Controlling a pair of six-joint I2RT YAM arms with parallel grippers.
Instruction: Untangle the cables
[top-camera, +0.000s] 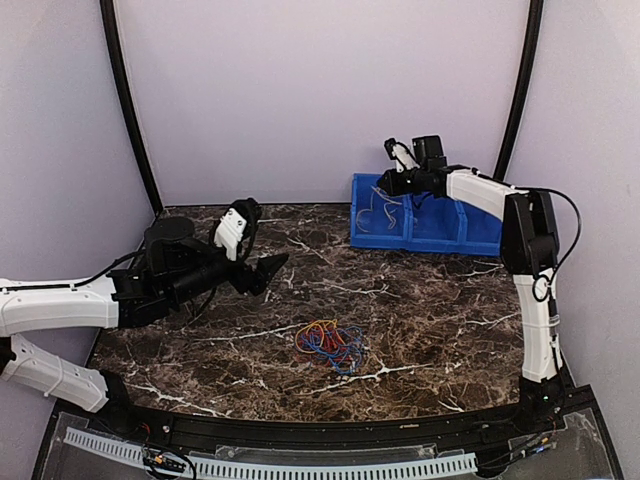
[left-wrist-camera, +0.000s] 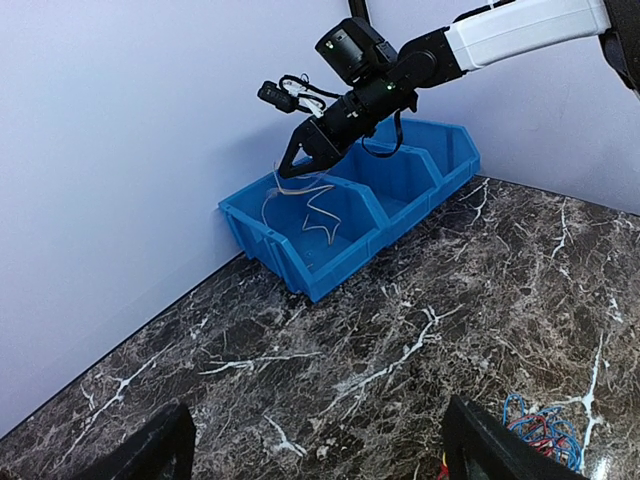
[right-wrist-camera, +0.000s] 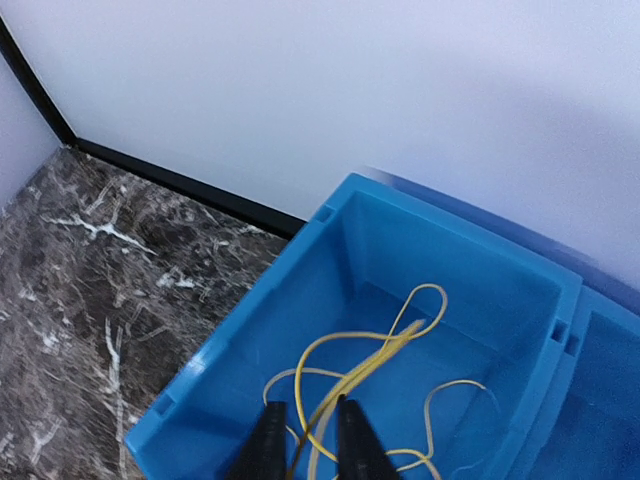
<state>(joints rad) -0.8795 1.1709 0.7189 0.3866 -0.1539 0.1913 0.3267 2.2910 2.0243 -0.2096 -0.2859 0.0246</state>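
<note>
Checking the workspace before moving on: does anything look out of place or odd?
Nothing damaged or spilled. A yellow cable hangs between the right end effector fingers into the blue bin, while the remaining red-and-blue tangle lies on the table.

Dark marble tabletop (top-camera: 420, 300) boxed in by pale walls (top-camera: 320, 90)

Black corner posts (top-camera: 128, 110) rise at the back; lighting seems soft and even, source unseen.

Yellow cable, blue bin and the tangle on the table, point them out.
yellow cable (right-wrist-camera: 372, 356), right wrist view, its middle strands.
blue bin (top-camera: 380, 240), top external view, front wall.
tangle (top-camera: 329, 344), top external view, its centre.
</note>
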